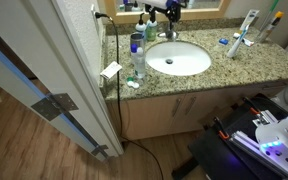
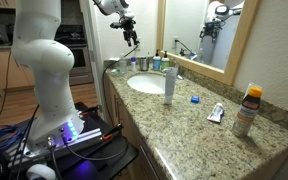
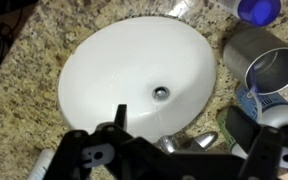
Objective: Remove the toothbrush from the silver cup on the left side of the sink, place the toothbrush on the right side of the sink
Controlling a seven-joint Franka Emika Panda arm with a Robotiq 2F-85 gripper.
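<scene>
Silver cup (image 3: 269, 62) stands upright on the granite counter (image 3: 24, 100), just beside the sink (image 3: 114, 70); the toothbrush sits inside. Your gripper (image 3: 174, 118) hovers over the sink near the faucet (image 3: 196, 142), fingers spread wide, holding nothing.

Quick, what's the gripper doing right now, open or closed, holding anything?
Gripper: open, jaws apart above the sink, holding nothing.
</scene>
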